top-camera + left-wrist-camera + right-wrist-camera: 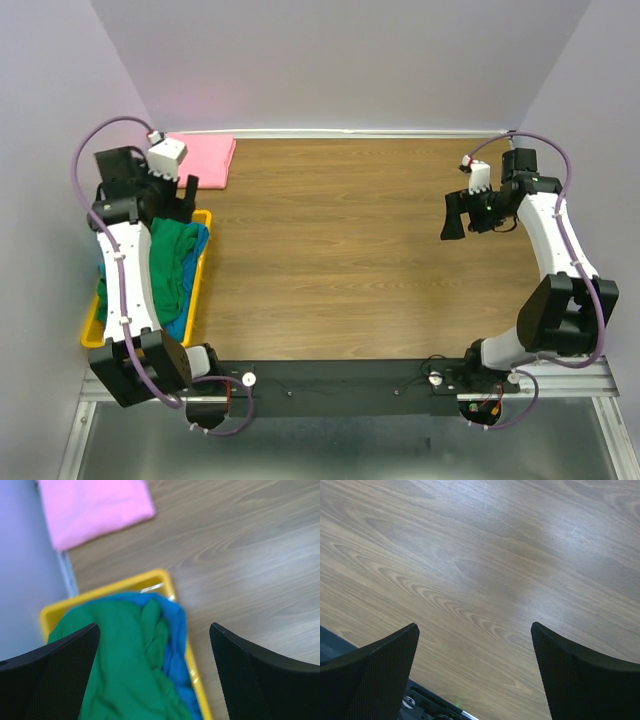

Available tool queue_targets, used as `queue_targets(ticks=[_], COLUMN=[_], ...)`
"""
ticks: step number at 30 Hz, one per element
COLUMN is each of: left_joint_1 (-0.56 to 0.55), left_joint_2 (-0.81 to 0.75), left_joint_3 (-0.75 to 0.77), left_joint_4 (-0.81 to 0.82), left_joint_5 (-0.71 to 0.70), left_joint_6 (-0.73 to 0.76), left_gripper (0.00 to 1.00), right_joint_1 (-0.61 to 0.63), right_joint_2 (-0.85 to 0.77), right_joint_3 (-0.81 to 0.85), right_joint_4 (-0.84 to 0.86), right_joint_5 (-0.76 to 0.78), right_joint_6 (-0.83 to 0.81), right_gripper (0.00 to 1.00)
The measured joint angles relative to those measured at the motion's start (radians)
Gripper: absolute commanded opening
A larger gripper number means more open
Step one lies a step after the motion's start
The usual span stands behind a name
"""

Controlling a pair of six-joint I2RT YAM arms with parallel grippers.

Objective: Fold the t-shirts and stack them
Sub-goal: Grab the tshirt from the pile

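Note:
A folded pink t-shirt (206, 159) lies flat at the table's far left corner; it also shows in the left wrist view (95, 507). A crumpled green t-shirt (172, 262) lies in the yellow bin on top of a blue t-shirt (198, 242). The left wrist view shows the green t-shirt (125, 665) and the blue t-shirt (175, 645) too. No orange-red shirt shows. My left gripper (187, 196) is open and empty, held above the bin's far end (154, 675). My right gripper (455, 215) is open and empty above bare wood at the right (475, 675).
The yellow bin (204, 262) stands along the table's left edge, its rim also in the left wrist view (150, 576). Purple walls close the left, back and right. The black base rail (340, 378) runs along the near edge.

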Motion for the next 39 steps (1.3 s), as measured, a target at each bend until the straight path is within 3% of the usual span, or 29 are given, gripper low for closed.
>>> queue_targets(ticks=[10, 19, 24, 27, 28, 30, 31, 32, 39], left_joint_1=[0.385, 0.437, 0.454, 0.454, 0.454, 0.454, 0.454, 0.454, 0.450], left_joint_2=[-0.029, -0.039, 0.021, 0.050, 0.058, 0.072, 0.081, 0.089, 0.109], left_joint_3=[-0.091, -0.327, -0.373, -0.373, -0.371, -0.360, -0.346, -0.328, -0.073], left_joint_4=[-0.232, -0.204, -0.161, -0.137, -0.135, -0.135, -0.145, -0.151, -0.230], left_joint_5=[-0.125, -0.260, -0.304, -0.319, -0.322, -0.323, -0.323, -0.322, -0.277], left_joint_6=[0.256, 0.360, 0.366, 0.367, 0.367, 0.365, 0.368, 0.368, 0.346], left_gripper=[0.98, 0.98, 0.98, 0.71, 0.52, 0.33, 0.07, 0.00, 0.00], right_joint_1=[0.000, 0.000, 0.000, 0.000, 0.000, 0.000, 0.000, 0.000, 0.001], right_joint_2=[0.142, 0.214, 0.217, 0.216, 0.215, 0.210, 0.207, 0.203, 0.183], right_joint_3=[0.084, 0.152, 0.154, 0.153, 0.152, 0.144, 0.138, 0.131, 0.109], right_joint_4=[-0.001, -0.002, -0.003, -0.003, -0.002, -0.003, -0.003, -0.003, -0.003], right_joint_5=[-0.013, -0.014, -0.013, -0.011, -0.011, -0.011, -0.011, -0.011, -0.006], right_joint_6=[0.000, -0.008, -0.018, -0.026, -0.028, -0.032, -0.034, -0.034, -0.042], right_gripper=[1.00, 1.00, 1.00, 1.00, 1.00, 1.00, 1.00, 1.00, 1.00])
